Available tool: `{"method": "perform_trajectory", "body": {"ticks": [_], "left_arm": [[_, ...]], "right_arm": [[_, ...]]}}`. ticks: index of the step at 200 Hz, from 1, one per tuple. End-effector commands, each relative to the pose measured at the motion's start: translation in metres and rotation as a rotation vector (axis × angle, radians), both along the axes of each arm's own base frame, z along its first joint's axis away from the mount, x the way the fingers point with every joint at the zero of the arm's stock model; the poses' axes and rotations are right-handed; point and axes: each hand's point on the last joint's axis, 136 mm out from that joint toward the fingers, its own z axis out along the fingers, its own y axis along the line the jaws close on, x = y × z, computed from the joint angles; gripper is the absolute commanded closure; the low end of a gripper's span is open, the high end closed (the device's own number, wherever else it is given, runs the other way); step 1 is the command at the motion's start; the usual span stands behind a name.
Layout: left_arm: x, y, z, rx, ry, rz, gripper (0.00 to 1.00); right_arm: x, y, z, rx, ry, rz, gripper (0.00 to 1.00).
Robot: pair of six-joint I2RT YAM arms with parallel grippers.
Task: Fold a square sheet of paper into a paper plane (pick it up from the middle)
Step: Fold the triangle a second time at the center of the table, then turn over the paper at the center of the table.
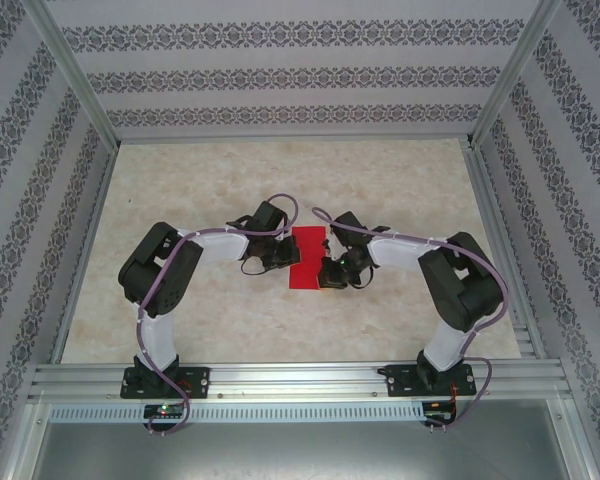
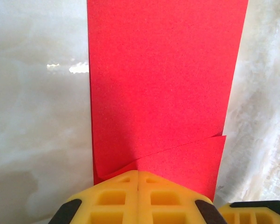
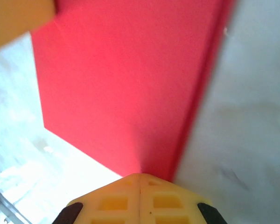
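Already the square sheet of paper (image 1: 305, 250) reads as a narrow red strip rather than a full square. It lies flat near the middle of the pale marbled surface (image 1: 400, 190), its long side running away from the arm bases. It looks doubled over once. In the left wrist view an upper layer ends in a slanting, slightly lifted edge, with more red beneath it. In the right wrist view a doubled line runs down one long side.

The left hand (image 2: 138, 173) is clenched, its yellow fingertips meeting about midway along the strip, toward its left long edge. The right hand (image 3: 140, 177) is clenched too, its tips at the opposite edge. Whether either nips a layer or merely presses on it I cannot tell.

I judge the step in hand to be setting this first fold.

- **Align first:** the layers near the left hand seem not quite square, so line up the edges before bearing down, since a sharp crease locks in any skew.
- **Pin and sweep:** hold the strip with one hand while the other sweeps along the fold.
- **Keep pressure light:** the surface looks glossy, and thin paper will likely slide or buckle under a hard push.
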Motion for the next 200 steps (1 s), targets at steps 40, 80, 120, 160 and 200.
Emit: {"method": "perform_trajectory", "body": {"ticks": [40,80,120,160,200], "left_arm": [[0.013,-0.015,0.045,-0.148,-0.064,-0.007,0.71],[0.019,0.006,0.057,-0.132,-0.102,0.071,0.56],[0.016,0.027,0.05,-0.152,-0.088,0.149,0.52],[0.01,0.019,0.043,-0.217,-0.052,0.14,0.52],[0.008,0.011,0.037,-0.268,-0.022,0.122,0.52]], "right_arm": [[0.063,-0.014,0.046,0.09,-0.206,-0.187,0.74],[0.092,0.0,0.045,0.136,-0.242,-0.165,0.61],[0.097,0.013,0.033,0.166,-0.196,-0.108,0.61],[0.094,0.02,0.028,0.209,-0.162,-0.081,0.7],[0.095,0.013,0.019,0.178,-0.151,-0.111,0.88]]}}
